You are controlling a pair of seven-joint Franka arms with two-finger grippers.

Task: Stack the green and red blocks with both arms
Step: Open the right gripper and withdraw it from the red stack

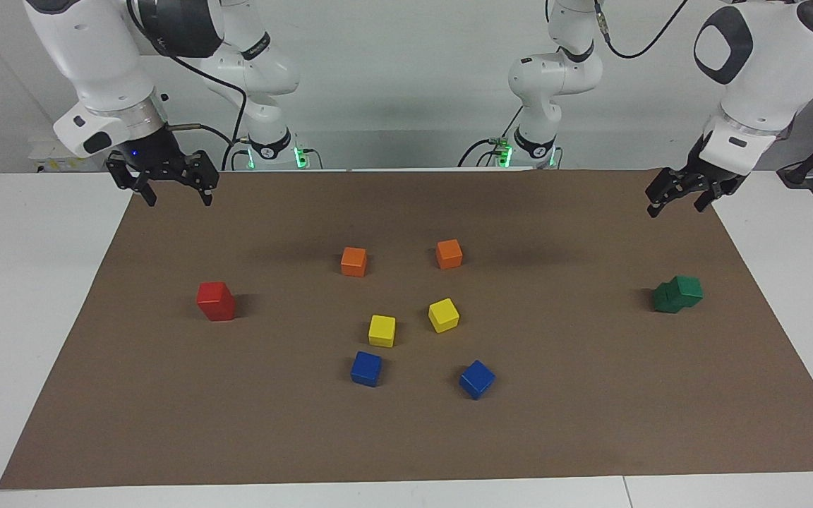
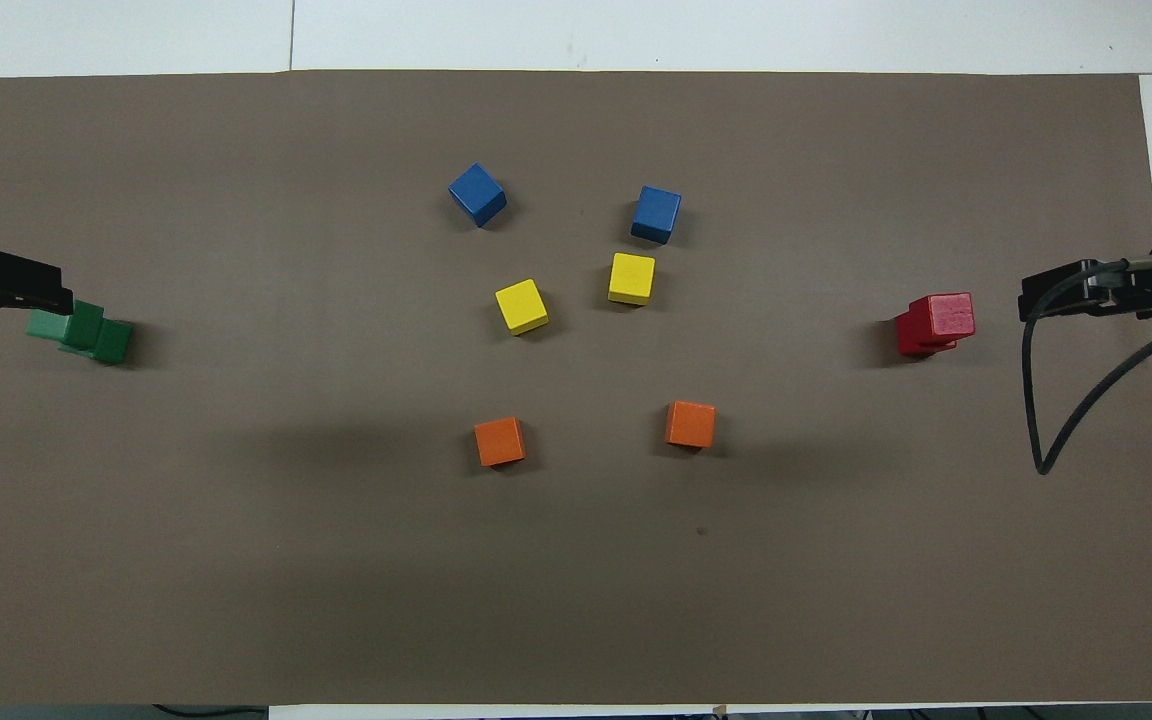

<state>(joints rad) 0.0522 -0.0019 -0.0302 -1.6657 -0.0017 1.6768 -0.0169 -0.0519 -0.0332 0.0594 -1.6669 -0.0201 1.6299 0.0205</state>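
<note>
Two red blocks stand one on the other toward the right arm's end of the mat; they also show in the overhead view. Two green blocks are stacked askew toward the left arm's end, the top one offset; they also show in the overhead view. My right gripper hangs open and empty in the air over the mat's edge, apart from the red stack. My left gripper hangs open and empty above the mat's edge, apart from the green stack. Both show at the overhead view's sides: left, right.
In the middle of the brown mat lie two orange cubes, two yellow cubes and two blue cubes, all single and apart. White table surrounds the mat.
</note>
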